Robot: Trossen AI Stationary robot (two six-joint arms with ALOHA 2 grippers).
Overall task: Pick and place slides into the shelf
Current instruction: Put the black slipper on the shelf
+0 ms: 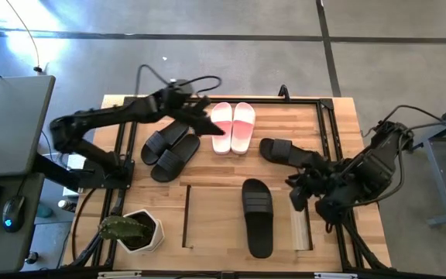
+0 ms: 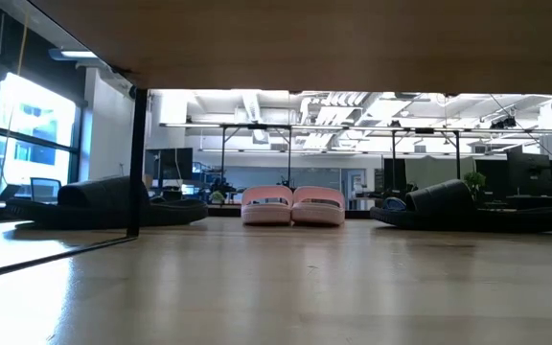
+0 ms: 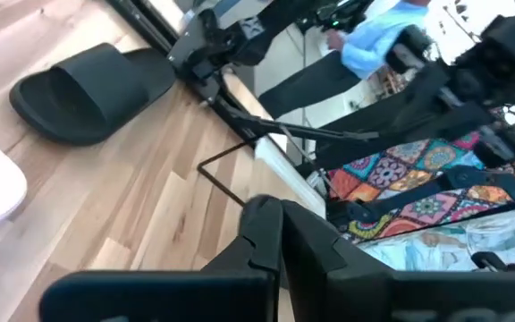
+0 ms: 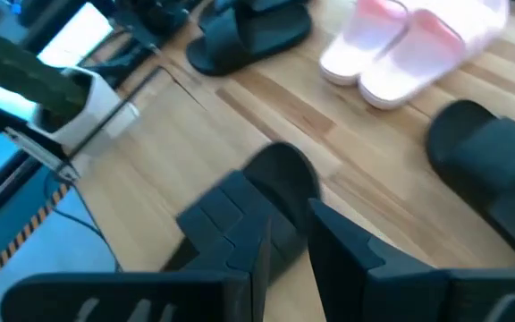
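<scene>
The right claw (image 1: 299, 195), near the table's (image 1: 339, 116) right edge, hides its fingers; grip unclear. The left claw (image 1: 207, 124) is closed, empty.

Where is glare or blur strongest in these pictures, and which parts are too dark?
High view: bright glare on the grey floor at upper left. Low view: a dark wooden board overhead is in shadow; windows at left are overexposed. Both wrist views: soft and blurred, the pink-and-white slide sandals washed out.

Both arms are matte black, built of chunky jointed segments, with thin black cables looping off them. Each gripper's fingers (image 4: 347, 246) are blocky and angular.
</scene>
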